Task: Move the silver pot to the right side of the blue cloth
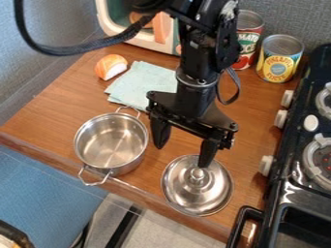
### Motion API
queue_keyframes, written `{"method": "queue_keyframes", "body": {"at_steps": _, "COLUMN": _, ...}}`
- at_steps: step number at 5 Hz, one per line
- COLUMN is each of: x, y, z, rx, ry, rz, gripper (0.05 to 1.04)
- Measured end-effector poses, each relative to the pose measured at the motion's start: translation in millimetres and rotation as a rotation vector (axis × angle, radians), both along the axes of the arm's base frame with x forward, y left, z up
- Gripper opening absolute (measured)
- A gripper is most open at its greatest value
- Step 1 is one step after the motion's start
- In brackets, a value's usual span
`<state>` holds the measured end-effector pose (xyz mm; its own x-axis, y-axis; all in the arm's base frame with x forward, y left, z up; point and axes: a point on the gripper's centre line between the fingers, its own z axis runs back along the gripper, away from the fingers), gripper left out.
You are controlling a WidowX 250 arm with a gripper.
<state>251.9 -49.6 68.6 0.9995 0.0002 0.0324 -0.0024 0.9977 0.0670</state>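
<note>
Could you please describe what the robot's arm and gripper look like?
The arm is black, with a silvery ring low on it. A thick black braided cable and a thinner dark cable loop beside it. The gripper is black too, with a broad, angular body and two tapering fingers.

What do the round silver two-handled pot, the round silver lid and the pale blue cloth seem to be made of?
The pot looks like polished metal, probably stainless steel: its walls carry bright, streaky reflections. The lid seems to be similar shiny metal, with curved highlights. The cloth looks like matte fabric, shown by its layered folds and lack of shine; the fibre can't be told.
</note>
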Motion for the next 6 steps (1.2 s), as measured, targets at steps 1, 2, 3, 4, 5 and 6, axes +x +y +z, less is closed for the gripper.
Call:
{"method": "queue_keyframes", "body": {"at_steps": 1, "x": -2, "y": 1, "z": -6.4, "rx": 0.003, "ry": 0.025, "rz": 0.002, "gripper": 1.0}}
{"method": "queue_keyframes", "body": {"at_steps": 2, "x": -2, "y": 17, "z": -10.5, "rx": -0.008, "ry": 0.021, "rz": 0.029, "gripper": 1.0}}
{"method": "queue_keyframes", "body": {"at_steps": 3, "x": 2, "y": 33, "z": -10.5, "rx": -0.011, "ry": 0.013, "rz": 0.054, "gripper": 1.0}}
{"method": "queue_keyframes", "body": {"at_steps": 4, "x": 10, "y": 53, "z": -11.8, "rx": -0.018, "ry": -0.039, "rz": 0.086, "gripper": 1.0}}
{"method": "queue_keyframes", "body": {"at_steps": 5, "x": 14, "y": 56, "z": -25.3, "rx": -0.03, "ry": -0.045, "rz": 0.084, "gripper": 1.0}}
{"method": "queue_keyframes", "body": {"at_steps": 6, "x": 16, "y": 54, "z": -45.8, "rx": -0.054, "ry": -0.021, "rz": 0.101, "gripper": 1.0}}
